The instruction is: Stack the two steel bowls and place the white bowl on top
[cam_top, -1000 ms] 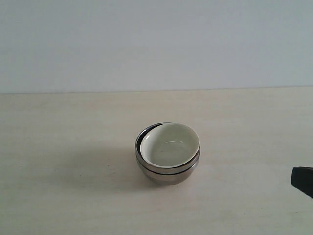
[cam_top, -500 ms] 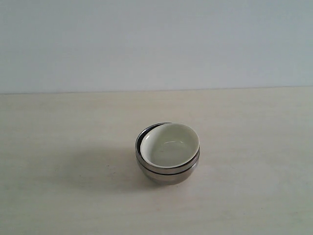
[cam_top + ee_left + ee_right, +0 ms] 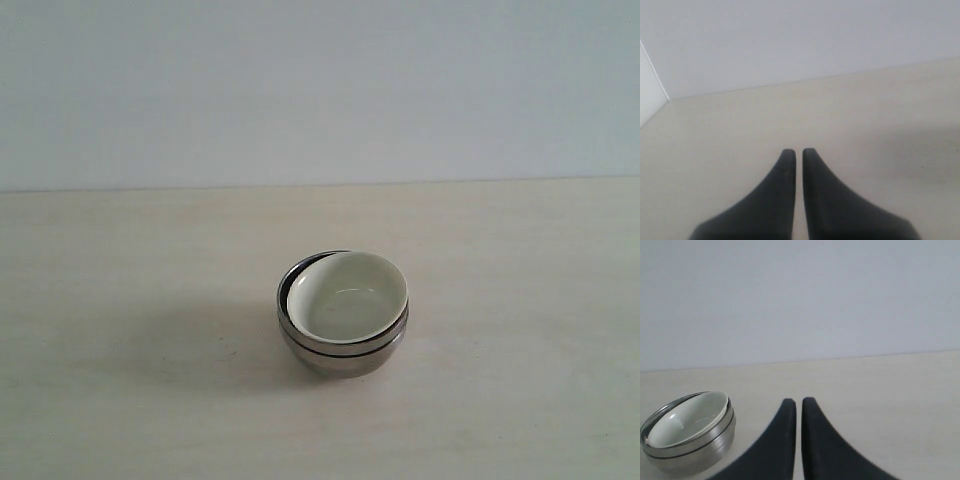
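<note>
Table (image 3: 130,400) far edge well behind steel bowls (image 3: 342,356).

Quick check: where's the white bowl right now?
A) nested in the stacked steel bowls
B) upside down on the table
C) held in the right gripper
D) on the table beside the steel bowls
A: the white bowl sits open side up inside the stacked steel bowls, and the right gripper is closed on nothing.
</note>
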Tool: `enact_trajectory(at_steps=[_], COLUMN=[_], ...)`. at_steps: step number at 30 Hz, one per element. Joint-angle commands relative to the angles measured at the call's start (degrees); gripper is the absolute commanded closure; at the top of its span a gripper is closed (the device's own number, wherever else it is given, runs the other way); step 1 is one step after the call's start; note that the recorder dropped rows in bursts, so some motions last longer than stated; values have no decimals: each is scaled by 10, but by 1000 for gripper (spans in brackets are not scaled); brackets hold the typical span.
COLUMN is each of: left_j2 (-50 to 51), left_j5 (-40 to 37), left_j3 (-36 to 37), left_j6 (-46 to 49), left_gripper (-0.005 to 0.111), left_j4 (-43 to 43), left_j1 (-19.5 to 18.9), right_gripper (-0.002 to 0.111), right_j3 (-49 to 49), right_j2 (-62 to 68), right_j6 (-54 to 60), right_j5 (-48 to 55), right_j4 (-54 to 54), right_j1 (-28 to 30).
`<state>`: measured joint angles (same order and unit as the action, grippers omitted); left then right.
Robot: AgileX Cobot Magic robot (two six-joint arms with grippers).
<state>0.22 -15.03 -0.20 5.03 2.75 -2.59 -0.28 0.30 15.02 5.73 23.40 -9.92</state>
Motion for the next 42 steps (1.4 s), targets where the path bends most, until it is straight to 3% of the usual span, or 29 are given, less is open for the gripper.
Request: enact_trajectory(at_steps=[1,6,11,42], left_j2=[-2,-2,-2,-2], left_j5=[4,4,4,4], left_j3=[2,2,2,2], left_j6=[-6,-6,-6,-6], left_gripper=[103,103,103,103], left_j4=[-4,-4,-4,-4], left_j1=[-1,-1,-1,-1], right_gripper=[108,108,108,108], right_j3=[3,3,3,3], right_j2=[-3,-3,-3,-3], right_j6=[9,-28,-157,-150], right_j5=[17,77,130,134], right_j4=[-3,-71,-181,-180], right_j1=[2,2,2,2])
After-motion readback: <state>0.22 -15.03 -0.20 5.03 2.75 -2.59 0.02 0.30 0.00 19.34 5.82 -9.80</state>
